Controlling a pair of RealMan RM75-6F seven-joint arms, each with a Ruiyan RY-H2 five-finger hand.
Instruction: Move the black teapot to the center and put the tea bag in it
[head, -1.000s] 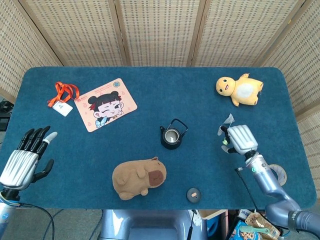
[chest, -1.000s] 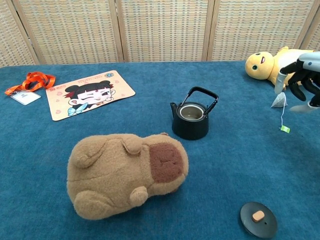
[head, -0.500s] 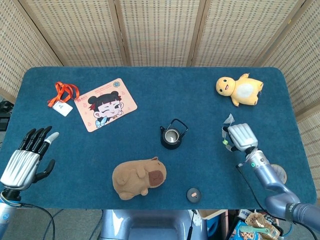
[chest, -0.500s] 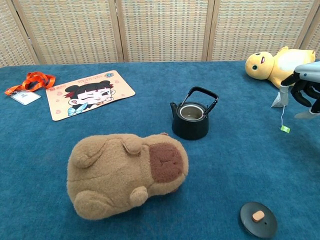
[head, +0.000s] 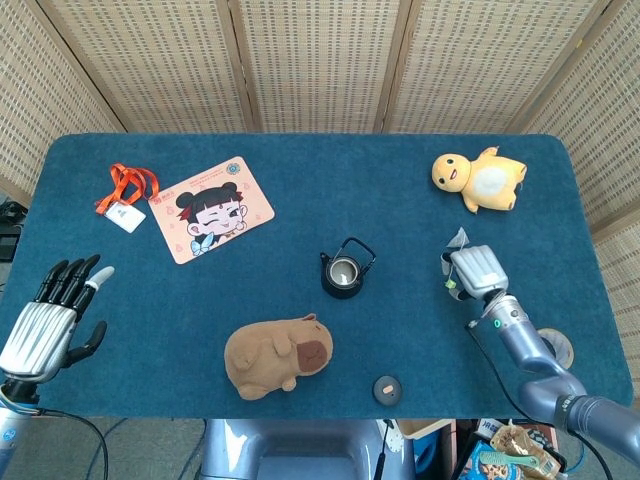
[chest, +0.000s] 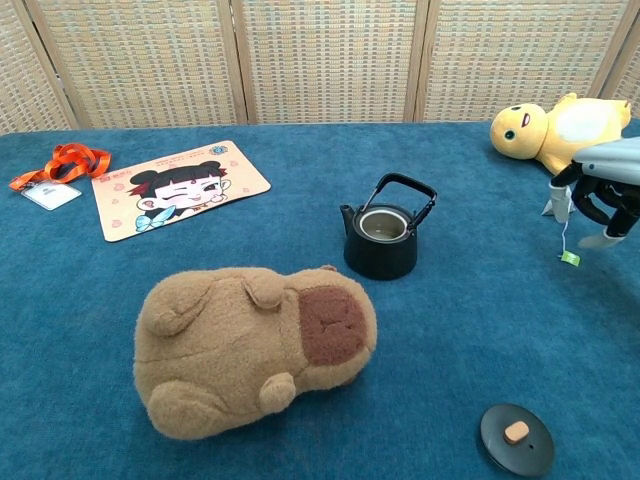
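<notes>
Right hand (chest: 600, 195) reaches for the tea bag (chest: 553, 203) on the desk (head: 300, 170), string and green tag (chest: 569, 258) trailing.
Left hand (head: 50, 315) hovers with fingers spread, holding nothing. The black teapot (chest: 383, 238) sits uncovered mid-desk, well apart from the tea bag, its lid (chest: 515, 438) near the front edge.

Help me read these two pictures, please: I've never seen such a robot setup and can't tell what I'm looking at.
This is a two-armed robot with humanlike metal hands at a blue cloth-covered table. One picture looks down from its head, the other forward from its chest. Its right hand reaches for a small white tea bag on the table, string and green tag trailing. Its left hand hovers with fingers spread, holding nothing. Mid-table stands the open black teapot; its round black lid lies near the front edge. Also there: a brown plush capybara, yellow plush duck, cartoon-printed mat and orange-lanyard badge.
</notes>
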